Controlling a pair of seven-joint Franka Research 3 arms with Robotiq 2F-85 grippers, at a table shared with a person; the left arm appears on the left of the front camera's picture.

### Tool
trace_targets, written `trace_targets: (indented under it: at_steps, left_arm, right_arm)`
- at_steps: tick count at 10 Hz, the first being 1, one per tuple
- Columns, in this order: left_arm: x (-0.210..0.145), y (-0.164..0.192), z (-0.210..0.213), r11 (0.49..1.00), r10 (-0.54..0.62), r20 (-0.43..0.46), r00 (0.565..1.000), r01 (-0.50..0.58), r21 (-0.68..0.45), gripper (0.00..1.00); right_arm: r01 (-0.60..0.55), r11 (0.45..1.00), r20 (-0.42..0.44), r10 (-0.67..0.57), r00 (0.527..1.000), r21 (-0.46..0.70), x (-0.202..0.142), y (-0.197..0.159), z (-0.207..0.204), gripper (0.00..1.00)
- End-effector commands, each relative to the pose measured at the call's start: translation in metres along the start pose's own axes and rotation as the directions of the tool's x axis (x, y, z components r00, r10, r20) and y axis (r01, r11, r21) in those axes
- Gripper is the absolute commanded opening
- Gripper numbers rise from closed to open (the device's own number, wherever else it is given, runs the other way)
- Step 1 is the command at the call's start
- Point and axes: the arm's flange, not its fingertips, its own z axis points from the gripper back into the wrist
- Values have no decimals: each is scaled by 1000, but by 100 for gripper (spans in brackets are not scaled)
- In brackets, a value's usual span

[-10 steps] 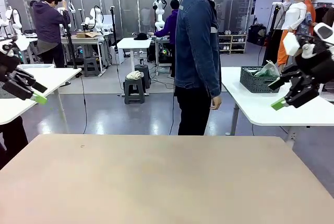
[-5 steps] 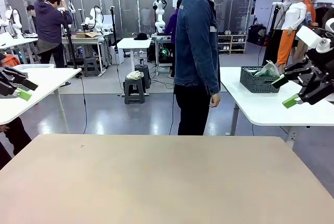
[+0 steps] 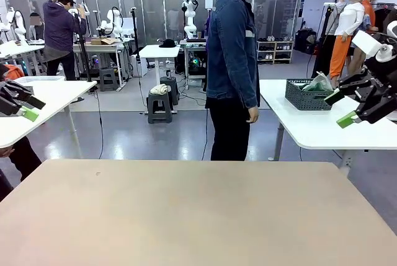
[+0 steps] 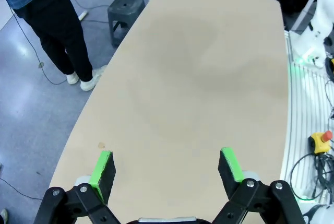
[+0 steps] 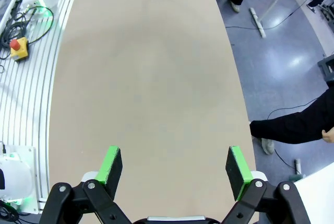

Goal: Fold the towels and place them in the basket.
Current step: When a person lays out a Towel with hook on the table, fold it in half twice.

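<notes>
Your left hand (image 3: pixel 32 108) and right hand (image 3: pixel 339 109) hang high off either end of the tabletop (image 3: pixel 198 216), fingers apart and holding nothing. I'd judge they are parked wide to leave the working space free. The basket (image 3: pixel 304 97) sits on a white tabletop (image 3: pixel 310 133) well beyond your right hand. The pale bundle in it is probably the towels (image 3: pixel 320 82), though it is too small to be sure. The person (image 3: pixel 232 61) stands across from both hands.

Left tool (image 3: pixel 33 108) has retracted toward the left edge. Right tool (image 3: pixel 339 108) has retracted rightward and slightly upward. The person (image 3: pixel 232 61) has shifted slightly left.
</notes>
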Motion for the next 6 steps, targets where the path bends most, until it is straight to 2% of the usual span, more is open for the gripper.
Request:
trace_targets:
  at_steps: [1,2,3,6]
  left_arm:
    - [2,0,1,1000,-16,28,999,16,-13,100]
    - [0,0,0,1000,0,0,1000,0,0,100]
    - [2,-1,2,997,-30,35,999,32,-68,100]
    - [12,9,38,988,-130,101,986,138,-67,100]
  right_arm:
    - [-25,1000,20,25,999,1,-1,1,-2,100]
    - [0,1000,0,0,1000,0,0,0,0,100]
    - [13,999,28,-15,999,52,2,-1,-2,100]
    - [144,988,75,-147,986,51,-1,-18,15,100]
